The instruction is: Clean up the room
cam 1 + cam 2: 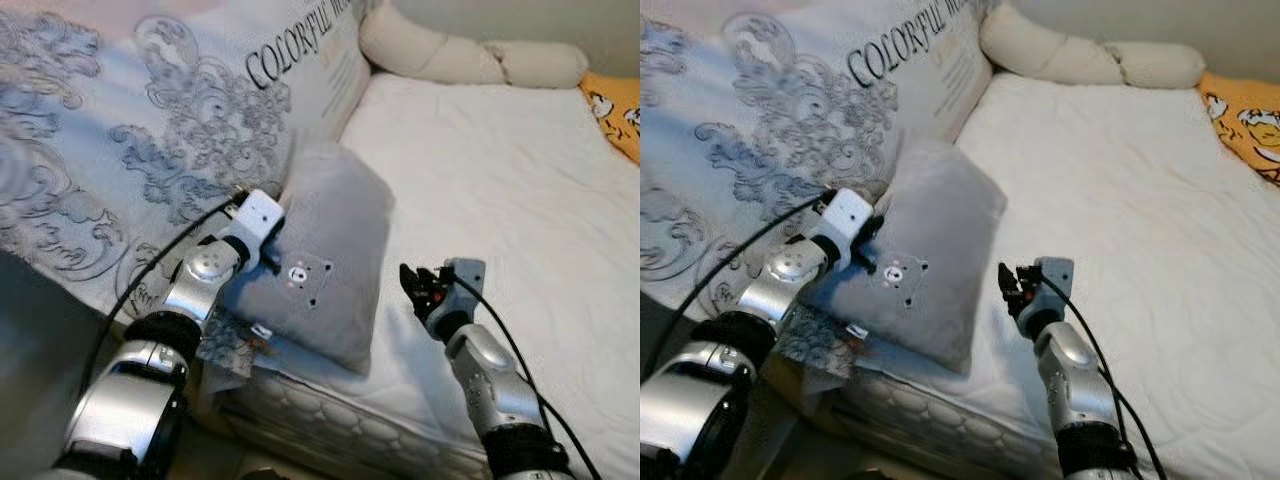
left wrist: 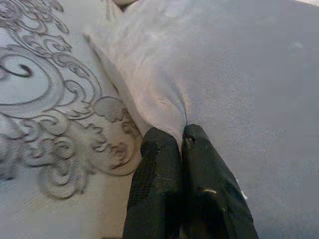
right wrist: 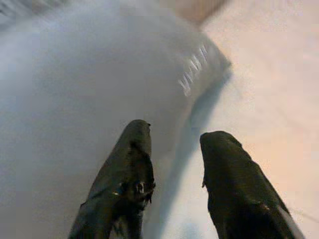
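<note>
Your left hand (image 2: 182,137) is pinched shut on a fold of the grey pillow (image 1: 335,250), which lies at the near corner of the bed (image 1: 500,180); beyond that hand lies a large patterned cushion (image 1: 150,120). Your right hand (image 3: 174,144) hovers with fingers apart, just beside the pillow's edge, over the white sheet.

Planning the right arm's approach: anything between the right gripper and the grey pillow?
Nothing visible. The right gripper, fingers open, hovers over bare white sheet just off the grey pillow, with only sheet in the gap. The left gripper is shut on the pillow's left edge, beside the patterned quilt.
</note>
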Available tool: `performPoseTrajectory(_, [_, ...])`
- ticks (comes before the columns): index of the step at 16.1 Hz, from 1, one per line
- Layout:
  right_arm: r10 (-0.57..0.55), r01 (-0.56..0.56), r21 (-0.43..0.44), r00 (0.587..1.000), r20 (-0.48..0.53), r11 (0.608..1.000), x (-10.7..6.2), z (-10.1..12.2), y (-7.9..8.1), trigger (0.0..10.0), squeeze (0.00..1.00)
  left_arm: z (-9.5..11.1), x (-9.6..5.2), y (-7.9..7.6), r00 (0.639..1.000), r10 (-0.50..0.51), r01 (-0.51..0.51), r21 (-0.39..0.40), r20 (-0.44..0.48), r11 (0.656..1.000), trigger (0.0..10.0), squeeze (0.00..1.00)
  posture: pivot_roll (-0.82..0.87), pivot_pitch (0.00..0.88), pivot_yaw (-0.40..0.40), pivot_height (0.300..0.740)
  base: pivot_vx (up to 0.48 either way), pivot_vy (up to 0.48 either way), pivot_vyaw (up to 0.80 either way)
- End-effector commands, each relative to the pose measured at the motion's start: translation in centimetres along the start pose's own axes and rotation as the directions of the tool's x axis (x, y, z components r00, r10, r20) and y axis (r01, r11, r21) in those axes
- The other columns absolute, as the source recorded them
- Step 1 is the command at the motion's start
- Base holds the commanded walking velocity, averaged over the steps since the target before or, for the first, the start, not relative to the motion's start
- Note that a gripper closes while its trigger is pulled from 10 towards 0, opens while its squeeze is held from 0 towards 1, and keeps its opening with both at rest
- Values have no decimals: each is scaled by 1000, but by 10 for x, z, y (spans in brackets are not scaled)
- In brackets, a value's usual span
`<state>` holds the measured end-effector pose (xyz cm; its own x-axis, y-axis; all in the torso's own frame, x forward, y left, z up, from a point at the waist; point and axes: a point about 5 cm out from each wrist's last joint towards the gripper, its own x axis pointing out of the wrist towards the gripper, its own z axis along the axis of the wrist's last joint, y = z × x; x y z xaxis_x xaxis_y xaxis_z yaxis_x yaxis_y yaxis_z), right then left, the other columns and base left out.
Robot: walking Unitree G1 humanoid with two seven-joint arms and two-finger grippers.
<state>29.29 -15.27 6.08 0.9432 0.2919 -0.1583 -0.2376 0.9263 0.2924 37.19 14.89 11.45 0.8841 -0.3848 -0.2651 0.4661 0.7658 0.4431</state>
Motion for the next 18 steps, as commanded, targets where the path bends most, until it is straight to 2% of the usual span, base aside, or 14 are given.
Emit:
performPoseTrajectory(1, [144,-146,32,988,55,989,-4,14,9,10000,1000,17,0,24,997,63,-67,99,42,993,10000,0,-69,0,78,740,0,0,0])
performPoseTrajectory(3, [208,-210,32,977,49,977,-7,19,12,10000,1000,19,-1,33,996,73,-77,117,42,990,10000,0,-70,0,78,740,0,0,0])
performPoseTrajectory(4, [292,-292,-10,955,45,956,-9,26,15,10000,1000,21,-4,46,996,85,-89,184,29,979,10000,0,-64,0,69,740,0,0,0])
performPoseTrajectory(5, [308,-307,-19,950,43,951,-10,27,15,10000,1000,22,-5,48,996,88,-91,197,26,976,10000,0,-64,0,69,740,0,0,0])
performPoseTrajectory(6, [358,-357,-40,933,30,933,-11,32,18,10000,1000,24,-8,61,994,111,-111,225,12,968,10000,0,-60,0,63,740,0,0,0])
performPoseTrajectory(7, [376,-375,-42,926,23,926,-12,33,18,10000,1000,24,-10,66,993,121,-119,234,6,965,10000,0,-60,0,63,740,0,0,0])
performPoseTrajectory(8, [431,-431,-66,902,-11,900,-13,36,22,10000,1000,23,-13,76,987,160,-151,240,-19,959,10000,0,-54,0,51,740,0,0,0])
performPoseTrajectory(10, [481,-484,-108,875,-53,868,-15,38,27,10000,1000,20,-17,86,970,240,-223,247,-40,943,10000,0,-61,0,46,740,0,0,0])
performPoseTrajectory(13, [469,-473,-138,881,-58,870,-15,42,25,10000,1000,25,-16,90,952,305,-289,249,-27,924,10000,0,-86,0,47,740,0,0,0])
performPoseTrajectory(15, [425,-424,-170,905,-33,890,-16,52,19,10000,1000,41,-10,90,939,342,-340,207,25,918,10000,0,-117,0,42,740,0,0,0])
performPoseTrajectory(18, [398,-392,-193,917,-6,900,-21,59,19,10000,1000,59,-2,83,935,339,-351,141,99,926,10000,0,-162,0,30,740,0,0,0])
